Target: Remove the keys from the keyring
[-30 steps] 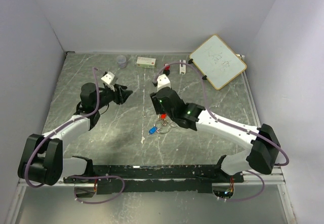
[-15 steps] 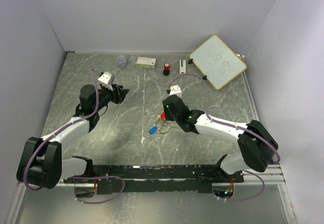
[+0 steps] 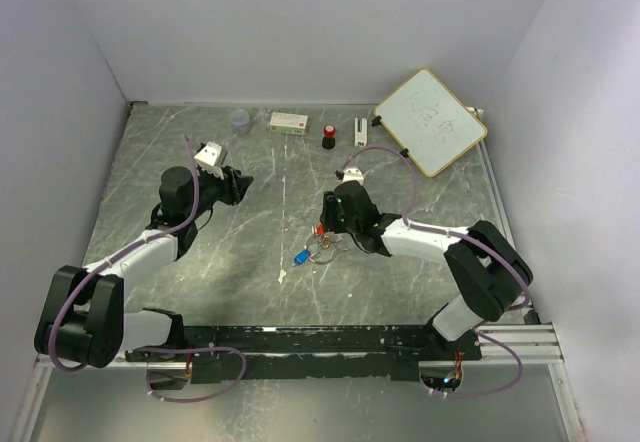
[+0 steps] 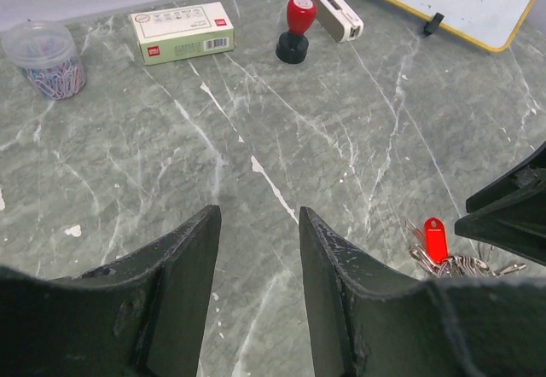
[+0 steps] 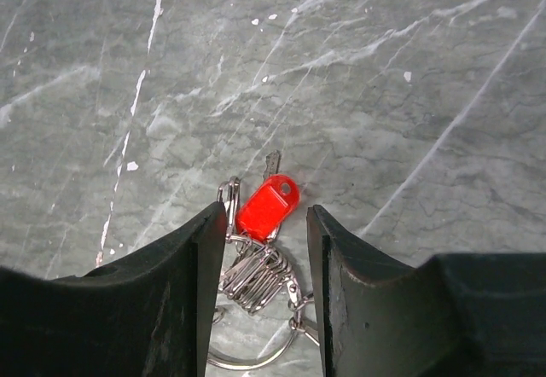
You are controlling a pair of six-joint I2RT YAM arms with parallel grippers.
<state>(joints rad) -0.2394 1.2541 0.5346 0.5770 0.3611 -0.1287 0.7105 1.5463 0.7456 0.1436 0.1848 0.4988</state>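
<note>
While the right hand (image 5: 261, 217) straddles it part-open, the red key (image 5: 268, 205) points diagonally away.

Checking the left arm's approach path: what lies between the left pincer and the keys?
Nothing but bare table lies between the left pincer and the red key and blue key, as the top view shows.

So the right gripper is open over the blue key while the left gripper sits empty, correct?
No. The right wrist view shows the open right gripper over the red key, not the blue key, which lies off to one side in the top view. The left gripper does sit empty.
</note>
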